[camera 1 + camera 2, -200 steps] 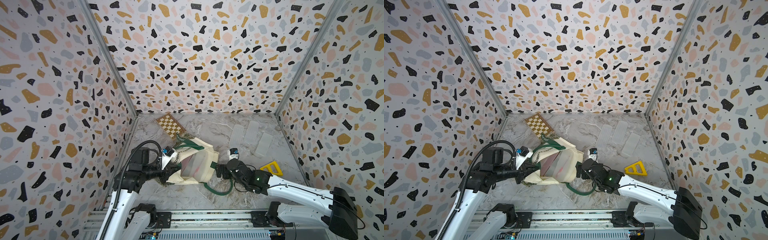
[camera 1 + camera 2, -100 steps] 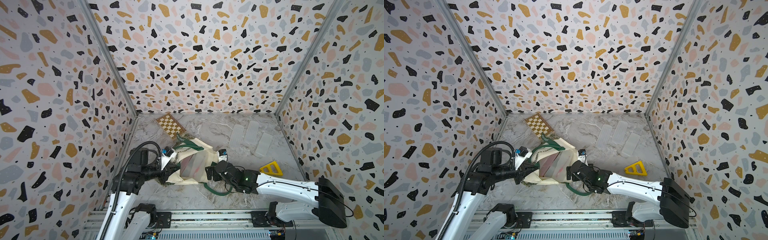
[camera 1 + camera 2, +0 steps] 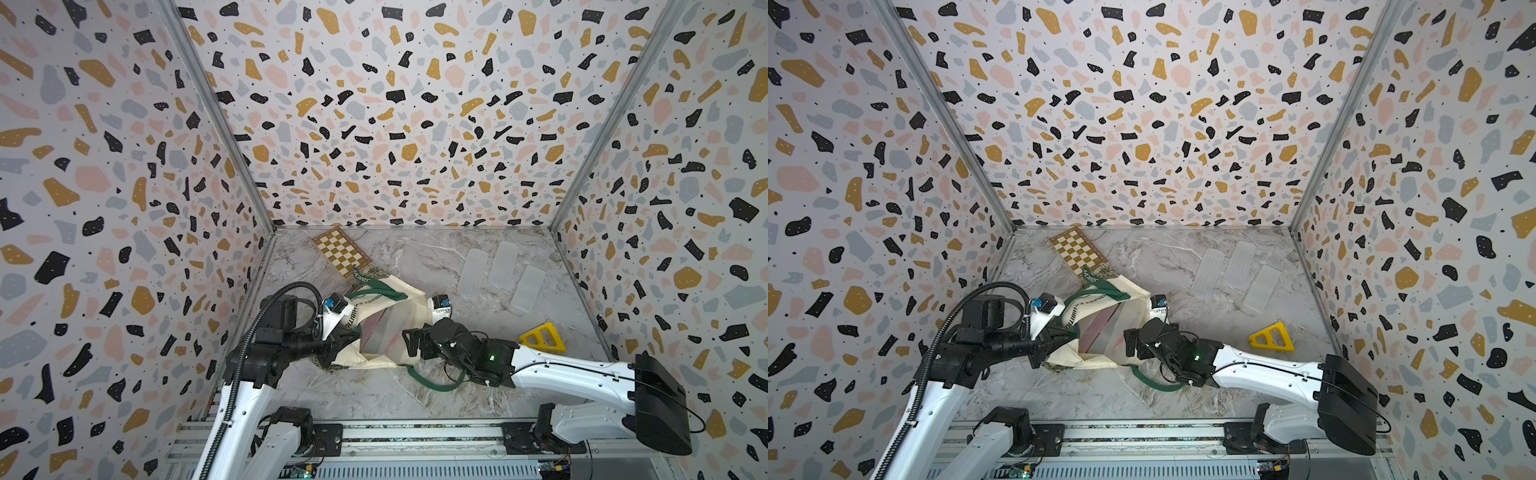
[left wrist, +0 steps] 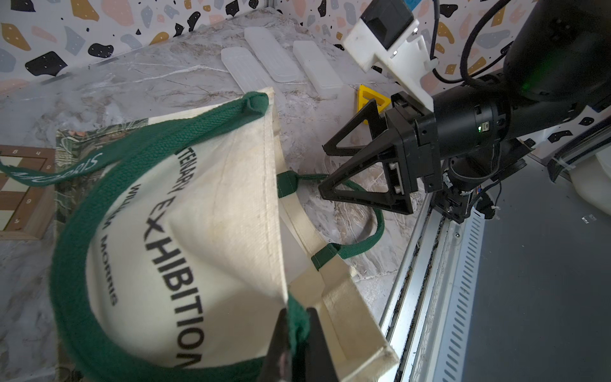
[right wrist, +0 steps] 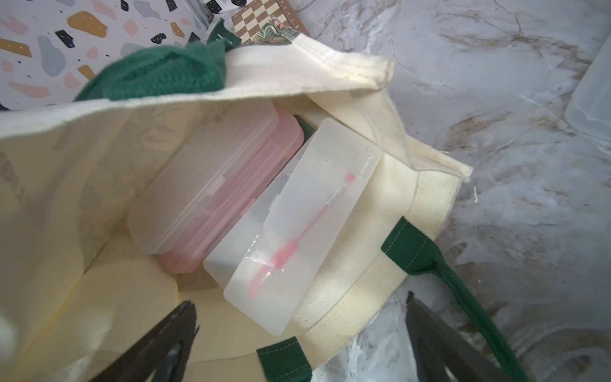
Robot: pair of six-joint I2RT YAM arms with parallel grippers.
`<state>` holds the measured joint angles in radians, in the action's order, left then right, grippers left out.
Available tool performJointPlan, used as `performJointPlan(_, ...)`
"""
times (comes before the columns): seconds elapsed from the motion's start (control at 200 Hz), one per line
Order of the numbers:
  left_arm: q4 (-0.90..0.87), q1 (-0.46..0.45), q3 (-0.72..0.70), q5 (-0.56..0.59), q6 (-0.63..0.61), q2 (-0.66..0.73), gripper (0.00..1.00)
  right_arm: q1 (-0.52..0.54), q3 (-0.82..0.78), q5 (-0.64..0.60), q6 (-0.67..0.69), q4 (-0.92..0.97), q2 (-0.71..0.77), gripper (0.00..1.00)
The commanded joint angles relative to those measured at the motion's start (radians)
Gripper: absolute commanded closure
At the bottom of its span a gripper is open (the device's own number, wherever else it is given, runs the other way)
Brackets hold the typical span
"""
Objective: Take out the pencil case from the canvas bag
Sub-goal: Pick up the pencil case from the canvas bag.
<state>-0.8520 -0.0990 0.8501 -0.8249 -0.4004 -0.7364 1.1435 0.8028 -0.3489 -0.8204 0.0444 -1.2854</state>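
Note:
The cream canvas bag (image 3: 409,297) (image 3: 1100,359) lies on its side with its mouth held open. My left gripper (image 4: 297,317) (image 3: 340,345) is shut on the green strap handle (image 4: 299,309) at the bag's rim and lifts that side. Inside, a frosted clear pencil case (image 5: 297,225) holding a pink pen lies nearest the mouth. A pink case (image 5: 224,178) with a clear lid sits beside it, deeper in. My right gripper (image 5: 299,302) (image 3: 409,343) (image 4: 323,170) stands open right at the bag's mouth, fingers apart and touching nothing.
A wooden chessboard (image 3: 340,251) lies partly under the bag's far end. Three translucent flat cases (image 3: 503,266) lie at the back right, with a yellow triangular piece (image 3: 540,338) behind my right arm. The bag's other green handle (image 3: 432,384) loops onto the table under my right wrist.
My right gripper has moved left from beside the bag to its mouth, staying open. The left gripper has kept its hold on the strap and not moved.

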Motion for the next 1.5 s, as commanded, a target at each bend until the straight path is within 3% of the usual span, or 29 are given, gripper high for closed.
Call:
performJointPlan(0.0,0.011,0.007,0.035,0.008,-0.014,-0.009,1.00,0.005,-0.026,0.018,-0.015,-0.046,-0.015,0.00)
performJointPlan(0.666,0.004,0.007,0.047,0.018,-0.029,-0.035,1.00,0.009,0.025,0.097,-0.129,-0.105,-0.226,0.00)
performJointPlan(1.497,-0.019,0.007,0.015,0.029,-0.093,-0.011,1.00,-0.064,0.114,0.061,-0.252,-0.072,-0.308,0.00)
